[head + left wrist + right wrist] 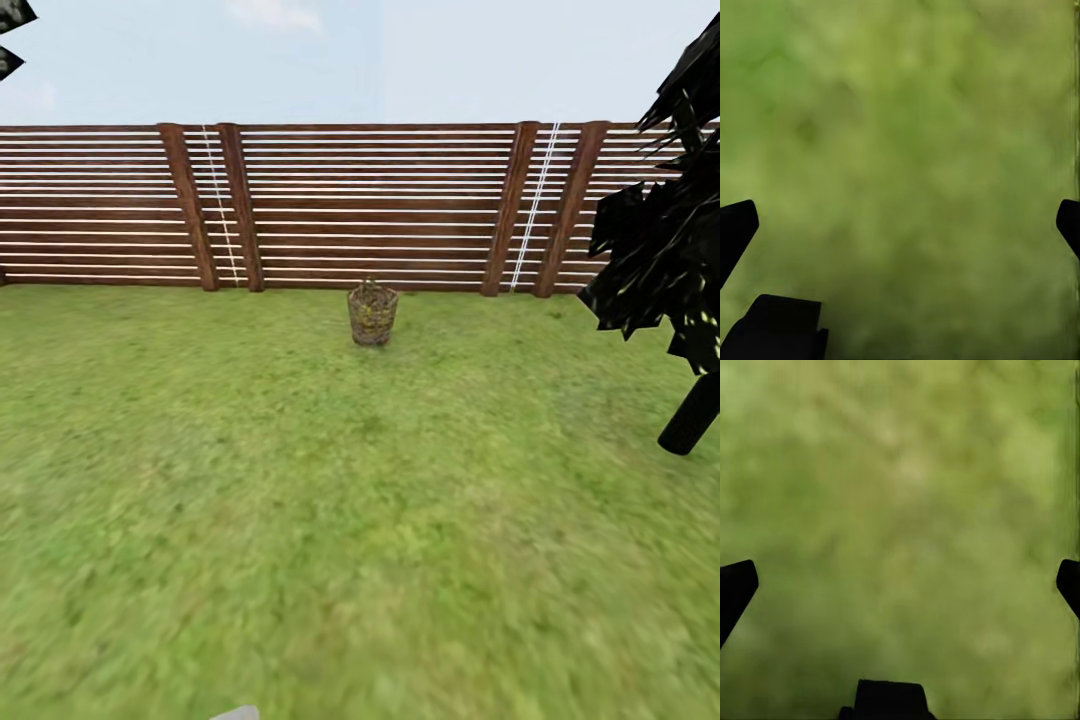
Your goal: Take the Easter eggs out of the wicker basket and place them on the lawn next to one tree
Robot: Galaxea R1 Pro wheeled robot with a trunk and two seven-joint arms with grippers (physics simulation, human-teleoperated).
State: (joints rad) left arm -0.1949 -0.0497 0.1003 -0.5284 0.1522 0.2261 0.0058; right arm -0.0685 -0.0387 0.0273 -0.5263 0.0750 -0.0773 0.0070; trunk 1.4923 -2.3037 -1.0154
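Observation:
The wicker basket (372,315) stands upright on the lawn (300,500), far ahead near the fence. Yellow patches show through its weave, but I cannot make out single Easter eggs. In the left wrist view my left gripper (900,225) is open, its dark fingers (735,229) far apart over bare grass. In the right wrist view my right gripper (900,585) is open the same way, fingers (735,585) spread over grass with nothing between them. The pale grey-trunked tree is out of view.
A brown slatted wooden fence (360,205) closes the lawn behind the basket. A dark tree with a thin black trunk (692,410) leans at the right edge. Dark leaves (12,40) hang in the upper left corner. Open grass lies between me and the basket.

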